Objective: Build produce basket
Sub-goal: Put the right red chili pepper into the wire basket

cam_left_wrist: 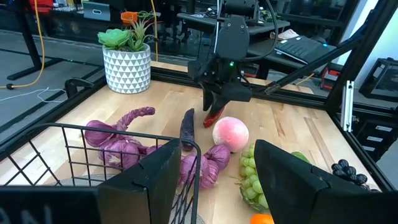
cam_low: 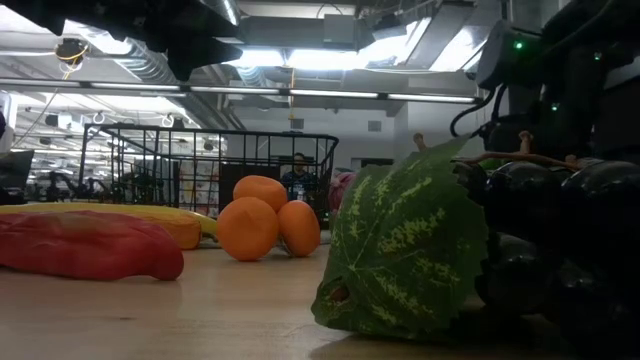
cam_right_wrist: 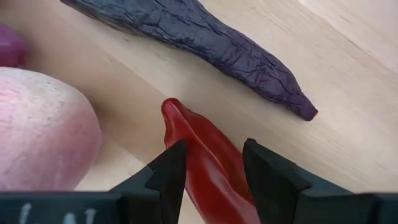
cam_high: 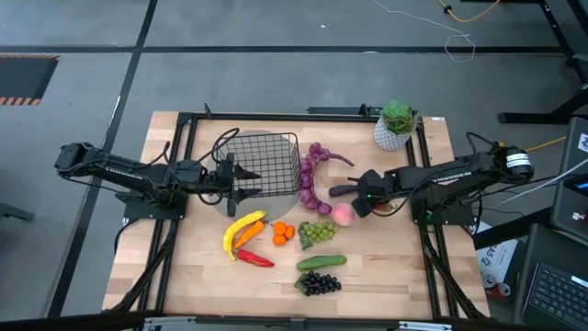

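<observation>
— Where does the black wire-mesh basket [cam_high: 265,165] stand?
— Upright toward the back of the wooden table, with no produce visible inside.

— And the produce?
— A purple string of bulbs [cam_high: 311,179] curves beside the basket, a pink peach [cam_high: 342,214] near its end. In front lie a yellow banana [cam_high: 242,228], red chillies [cam_high: 254,258], orange pieces [cam_high: 282,232], green grapes [cam_high: 318,232], a cucumber [cam_high: 322,263] and dark grapes [cam_high: 320,284].

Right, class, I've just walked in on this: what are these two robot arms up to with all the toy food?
The right gripper is part open around a red toy chilli beside the pink peach on the wooden table. The left gripper sits open at the black wire-mesh basket, which looks empty from above. The yellow banana, orange pieces, green grapes, cucumber and dark grapes lie on the table.
</observation>
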